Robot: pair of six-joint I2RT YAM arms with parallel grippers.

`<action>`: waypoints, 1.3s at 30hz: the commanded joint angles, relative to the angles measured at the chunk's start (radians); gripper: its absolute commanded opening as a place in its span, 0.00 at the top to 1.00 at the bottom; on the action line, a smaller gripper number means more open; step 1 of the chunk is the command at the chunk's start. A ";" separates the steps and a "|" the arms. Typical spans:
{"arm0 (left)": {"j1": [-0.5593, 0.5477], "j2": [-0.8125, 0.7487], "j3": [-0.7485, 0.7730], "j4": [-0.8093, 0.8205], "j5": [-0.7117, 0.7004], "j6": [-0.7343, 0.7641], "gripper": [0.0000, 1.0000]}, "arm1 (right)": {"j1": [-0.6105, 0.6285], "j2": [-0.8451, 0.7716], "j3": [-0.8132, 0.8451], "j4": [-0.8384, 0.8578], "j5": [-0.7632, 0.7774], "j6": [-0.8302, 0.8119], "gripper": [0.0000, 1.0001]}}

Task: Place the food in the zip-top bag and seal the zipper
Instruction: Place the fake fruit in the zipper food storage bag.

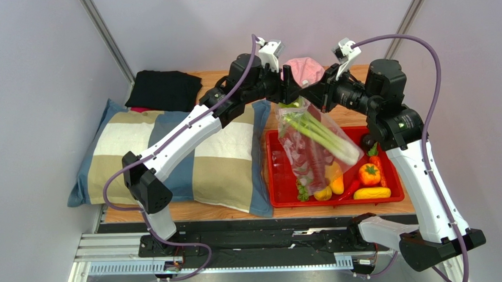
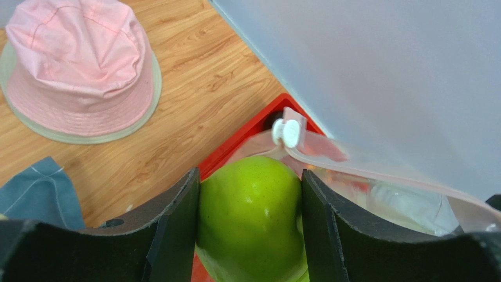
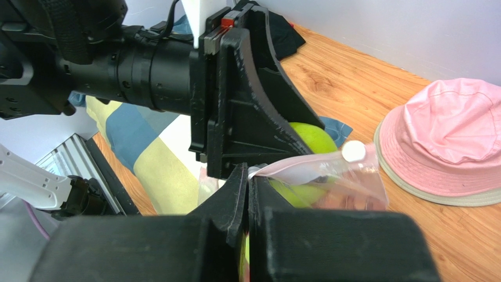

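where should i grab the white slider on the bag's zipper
Probably pinch the white slider across its sides, coming from above the zipper strip: it stands proud there, at the end of the zip-top bag away from the right gripper.

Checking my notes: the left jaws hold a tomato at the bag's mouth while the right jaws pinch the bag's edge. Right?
No: the left wrist view shows a green apple, not a tomato, in the left jaws at the mouth of the bag.
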 commanded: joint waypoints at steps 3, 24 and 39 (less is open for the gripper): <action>0.000 -0.072 -0.098 0.186 0.056 -0.145 0.99 | 0.007 -0.043 0.013 0.175 -0.039 0.009 1.00; -0.003 -0.014 -0.107 0.226 0.602 0.108 0.91 | 0.010 -0.060 -0.048 0.273 -0.003 0.213 1.00; -0.028 -0.190 -0.168 -0.016 0.768 0.714 0.68 | 0.008 -0.069 -0.036 0.154 0.053 0.118 1.00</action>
